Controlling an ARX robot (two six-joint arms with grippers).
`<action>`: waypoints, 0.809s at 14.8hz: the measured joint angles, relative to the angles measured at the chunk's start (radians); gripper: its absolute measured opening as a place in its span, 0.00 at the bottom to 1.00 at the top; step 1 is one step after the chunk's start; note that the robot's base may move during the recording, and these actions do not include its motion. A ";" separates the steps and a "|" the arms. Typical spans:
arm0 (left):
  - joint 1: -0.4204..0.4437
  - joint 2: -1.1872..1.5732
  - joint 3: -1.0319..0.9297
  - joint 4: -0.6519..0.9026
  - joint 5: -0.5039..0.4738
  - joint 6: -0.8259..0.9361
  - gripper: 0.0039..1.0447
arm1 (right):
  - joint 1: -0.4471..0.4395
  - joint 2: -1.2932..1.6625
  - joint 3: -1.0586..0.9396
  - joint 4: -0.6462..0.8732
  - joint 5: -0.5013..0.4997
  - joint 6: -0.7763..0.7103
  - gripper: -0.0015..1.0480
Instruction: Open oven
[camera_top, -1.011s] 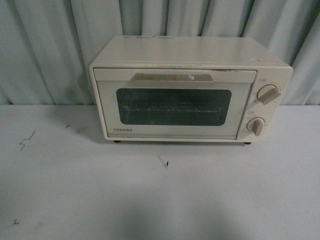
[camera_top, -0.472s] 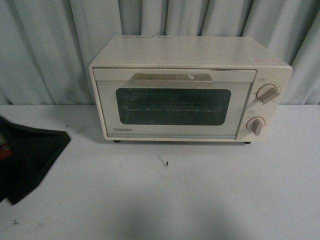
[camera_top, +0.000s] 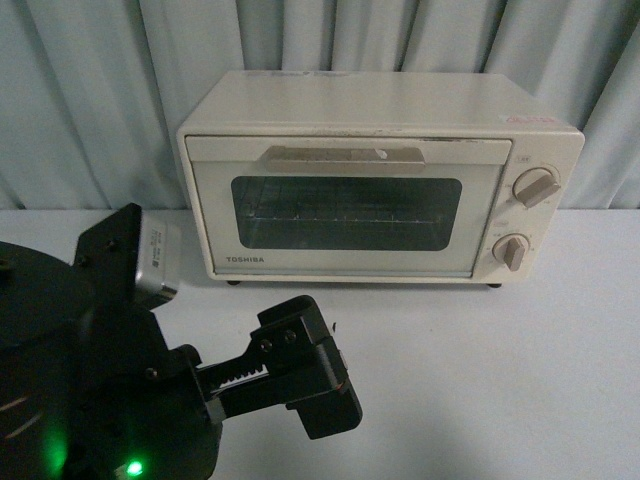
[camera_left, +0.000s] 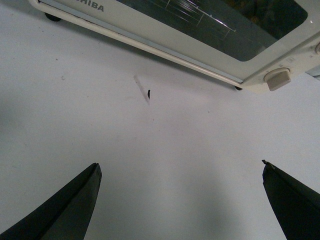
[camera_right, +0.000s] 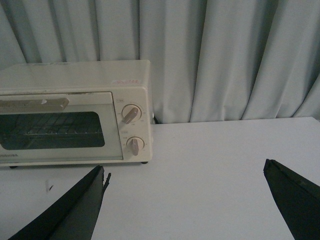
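1. Left pincer (camera_left: 181, 164) spread wide and empty, low in front of the oven (camera_top: 380, 180).
2. Right pincer (camera_right: 185, 166) also agape, empty, off the oven's knob side.
3. Oven: boxy, cream-white, door shut; dark glass window, flat bar handle (camera_top: 345, 156), two beige knobs (camera_top: 538, 187).
4. It stands on a smooth pale bench (camera_top: 500, 380), with a pleated curtain (camera_top: 90, 100) behind it.

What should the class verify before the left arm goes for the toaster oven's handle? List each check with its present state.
1. Toaster oven door shut, ready to be pulled: ok.
2. Bar handle unobstructed: ok.
3. Left gripper open: ok.
4. Left gripper at the handle: not ok; it hovers over the table, short of the door.
5. Right gripper open, away from the door: ok.
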 joint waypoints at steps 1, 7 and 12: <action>-0.002 0.043 0.023 0.015 -0.007 0.002 0.94 | 0.000 0.000 0.000 0.000 0.000 0.000 0.94; 0.104 0.202 0.169 -0.080 0.011 -0.138 0.94 | 0.000 0.000 0.000 0.000 0.000 0.000 0.94; 0.131 0.225 0.202 -0.141 0.008 -0.294 0.94 | 0.000 0.000 0.000 0.000 0.000 0.000 0.94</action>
